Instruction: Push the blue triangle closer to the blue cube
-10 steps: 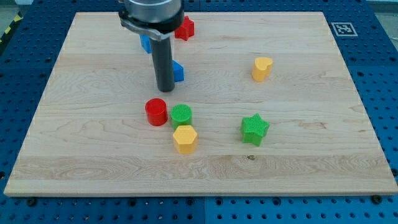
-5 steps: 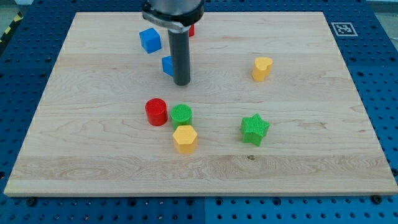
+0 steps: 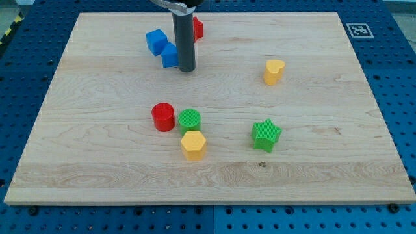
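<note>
On the wooden board point(image 3: 97, 162), toward the view's top left, the blue cube point(image 3: 156, 41) sits flat. Right beside it, touching or nearly touching its lower right corner, is the blue triangle point(image 3: 169, 56), partly hidden by the rod, so its shape is hard to make out. The dark rod comes straight down from the view's top, and my tip point(image 3: 187, 69) rests on the board against the triangle's right side, just below and right of it. The rod has no jaws to open or close; it simply stands upright, pressed up next to the triangle. Behind the rod, a red block point(image 3: 197, 28) peeks out on its right, shape unclear.

Lower down, near the board's middle, a red cylinder point(image 3: 163, 117) stands just left of a green cylinder point(image 3: 190, 119), with a yellow hexagon point(image 3: 194, 145) directly below the green one. Further right sit a green star point(image 3: 266, 135) and, well above it, a yellow heart-like block point(image 3: 273, 71).
</note>
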Controlling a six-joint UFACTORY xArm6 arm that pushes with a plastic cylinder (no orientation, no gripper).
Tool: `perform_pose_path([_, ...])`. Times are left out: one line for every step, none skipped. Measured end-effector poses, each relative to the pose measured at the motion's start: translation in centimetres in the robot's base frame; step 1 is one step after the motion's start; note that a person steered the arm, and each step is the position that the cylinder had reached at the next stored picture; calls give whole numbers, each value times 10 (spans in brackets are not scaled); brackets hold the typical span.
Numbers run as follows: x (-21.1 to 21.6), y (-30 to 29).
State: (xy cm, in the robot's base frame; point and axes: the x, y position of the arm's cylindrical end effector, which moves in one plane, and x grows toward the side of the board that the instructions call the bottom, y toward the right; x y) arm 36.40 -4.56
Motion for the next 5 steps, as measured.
perform_pose_path([0,-27])
perform_pose_path([-7,-39])
perform_pose_path([-24,-39])
perform_pose_path([-23,-39])
perform_pose_path([15,-48])
